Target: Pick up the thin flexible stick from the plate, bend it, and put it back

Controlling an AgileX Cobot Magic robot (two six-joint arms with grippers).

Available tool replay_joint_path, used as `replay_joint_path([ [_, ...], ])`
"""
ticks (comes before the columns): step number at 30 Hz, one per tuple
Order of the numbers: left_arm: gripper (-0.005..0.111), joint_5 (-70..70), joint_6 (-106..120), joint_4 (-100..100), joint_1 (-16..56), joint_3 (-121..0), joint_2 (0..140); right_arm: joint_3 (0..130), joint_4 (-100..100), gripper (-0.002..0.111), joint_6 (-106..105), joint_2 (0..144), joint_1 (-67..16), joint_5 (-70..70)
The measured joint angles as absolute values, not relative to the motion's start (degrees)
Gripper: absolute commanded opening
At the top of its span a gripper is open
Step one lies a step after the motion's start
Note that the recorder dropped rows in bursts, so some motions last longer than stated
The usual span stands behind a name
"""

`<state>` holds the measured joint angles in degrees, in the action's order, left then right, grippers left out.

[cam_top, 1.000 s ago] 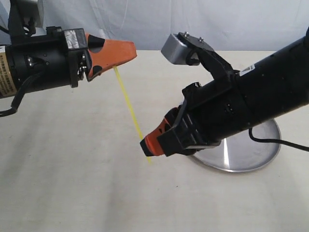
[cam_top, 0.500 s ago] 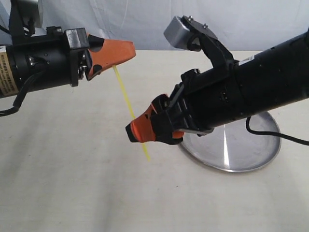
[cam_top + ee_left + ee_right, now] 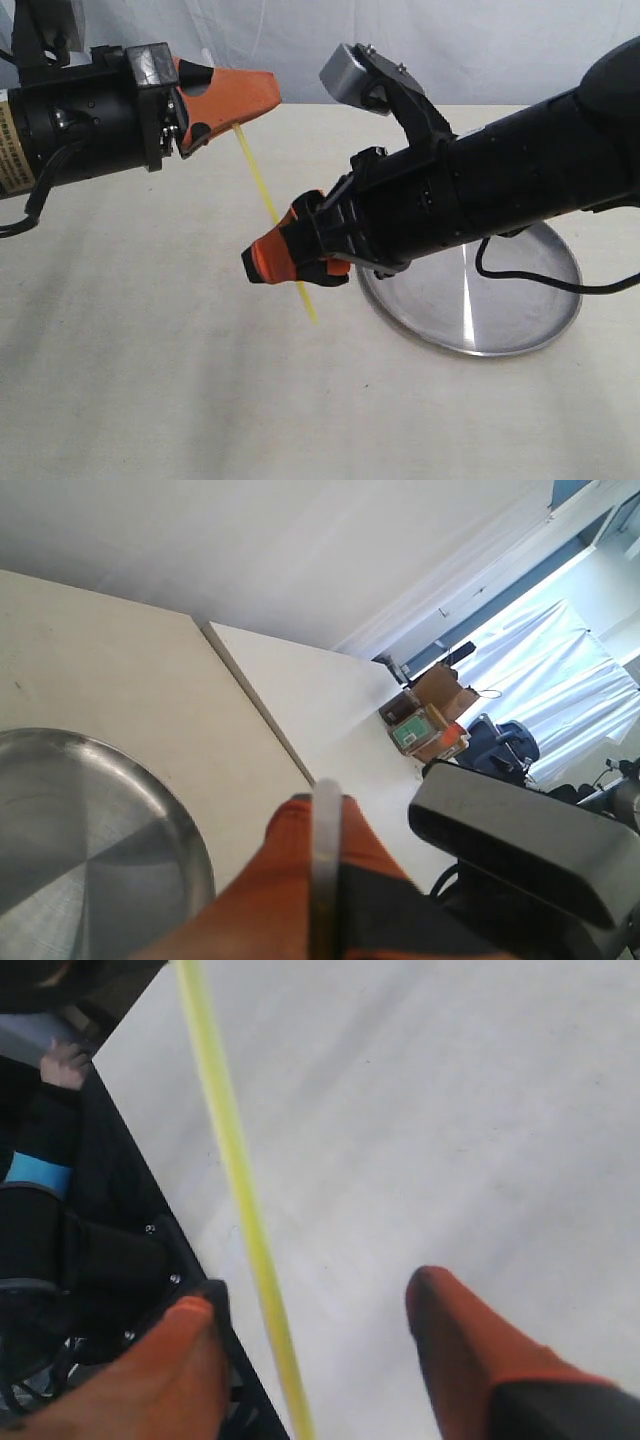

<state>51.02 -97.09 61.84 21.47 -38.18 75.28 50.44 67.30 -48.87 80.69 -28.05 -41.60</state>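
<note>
Stick [image 3: 260, 182] in left claw [image 3: 262, 98], free inside spread right claw [image 3: 262, 262]

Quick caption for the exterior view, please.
Left claw holds yellow stick; open right claw straddles it beside the plate.

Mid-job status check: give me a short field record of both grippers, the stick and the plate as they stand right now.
left gripper: shut on the upper end of the stick
right gripper: open, one finger on each side of the stick lower down, not clamped
stick: straight, slanted, off the plate, lower end free
plate: on the table, bare where it shows, partly hidden by the right arm
bend: not yet made
</note>
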Motion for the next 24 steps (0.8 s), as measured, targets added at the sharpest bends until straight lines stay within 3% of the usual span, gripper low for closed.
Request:
replay_joint_path([
  [4,0.000,51.13,-97.09,61.57,21.47,-38.18,75.28,50.44,69.00,0.002,-49.35,81.04,-28.05,-40.69],
  [5,0.000,51.13,-96.96,61.57,21.47,-38.18,75.28,50.44,69.59,0.000,-49.59,81.09,-28.05,-40.58],
  [24,0.000,50.80,-93.78,61.46,21.22,-38.73,75.41,49.91,79.05,-0.001,-51.02,81.45,-28.52,-38.19],
])
